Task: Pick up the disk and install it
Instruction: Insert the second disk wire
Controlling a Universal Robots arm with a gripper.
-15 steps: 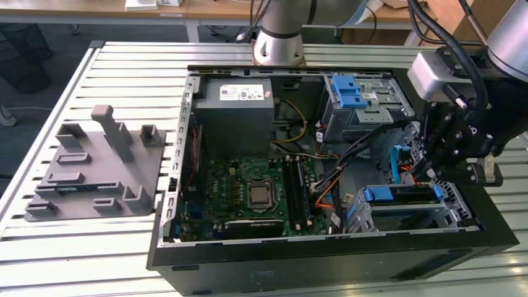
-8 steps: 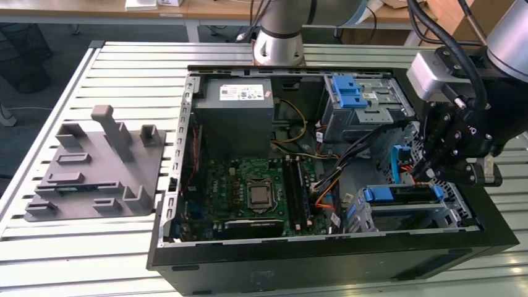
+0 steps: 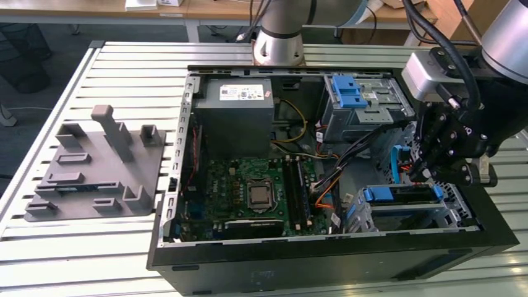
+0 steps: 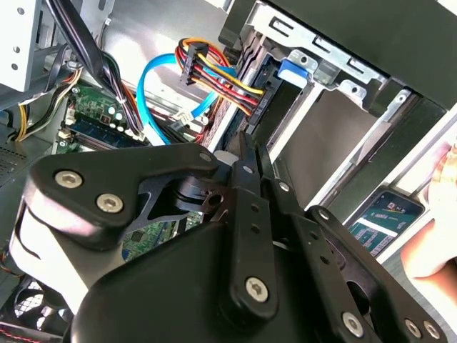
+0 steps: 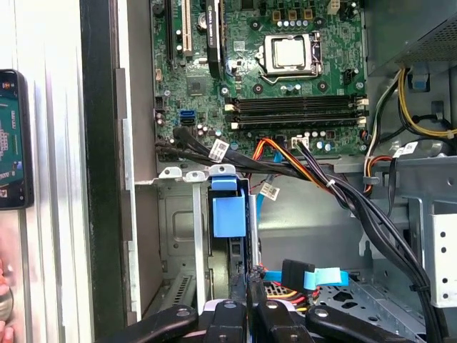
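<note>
The disk (image 3: 387,193) sits in the drive cage at the near right corner of the open computer case (image 3: 330,247), with its bright blue carrier (image 5: 228,211) showing between the cage's metal walls. In the second wrist view the carrier's blue tab (image 4: 293,71) pokes out of the cage. My gripper (image 3: 415,176) hangs just above that cage. Its fingers (image 5: 240,309) are shut together, and the gripper (image 5: 248,282) rests at the disk's edge next to a blue flat cable. Whether it pinches that edge is hidden. Beyond the closed gripper (image 4: 246,143) lie orange and red cables.
A grey power supply box (image 3: 239,114) and the motherboard (image 3: 256,192) fill the case's middle. Another blue carrier (image 3: 355,93) sits in the far cage. Black cable bundles (image 5: 343,193) cross near the bay. A grey fixture (image 3: 99,167) lies on the exterior view's left. A hand (image 4: 435,236) is near a phone (image 4: 382,218) beside the case.
</note>
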